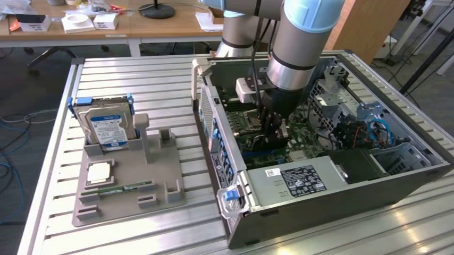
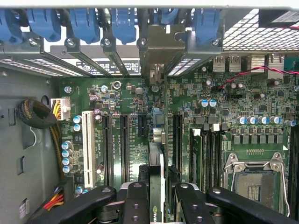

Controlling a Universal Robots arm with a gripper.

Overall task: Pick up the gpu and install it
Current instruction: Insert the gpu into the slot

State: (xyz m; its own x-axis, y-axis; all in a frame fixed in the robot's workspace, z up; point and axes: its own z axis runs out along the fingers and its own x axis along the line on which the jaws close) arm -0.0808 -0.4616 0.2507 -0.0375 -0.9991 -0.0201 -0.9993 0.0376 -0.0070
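one gripper (image 2: 156, 196), its two black fingers (image 2: 135, 200) closing narrowly on the top edge of the gpu (image 2: 157, 158); the card is standing on edge between them, seen edge-on, with its pale metal bracket (image 2: 161, 46) reaching up to the slot openings at the rear wall of the case. a small green logo is showing on the card just below the fingers; i cannot read it.

wrist view, beyond the gripper: the motherboard (image 2: 233, 107) is lying flat in the case. one white slot (image 2: 86, 142) and three long black slots (image 2: 124, 144) are sitting to one side of the card, and one open cpu socket (image 2: 254, 179) to the other. six blue retention clips (image 2: 84, 23) are lining the rear wall.

exterior view: the computer case (image 1: 341, 196) is lying open on the slatted surface (image 1: 142, 74), with the arm (image 1: 298, 42) reaching down into it. the power supply (image 1: 298, 180) inside is carrying a black label with white print, too small to read.

at the exterior view's left, one grey parts tray (image 1: 163, 175) is holding one hard drive (image 1: 106, 125) with a blue-white label standing upright, one cpu chip (image 1: 99, 172) lying flat, and one green memory stick (image 1: 124, 188) standing on its long edge.
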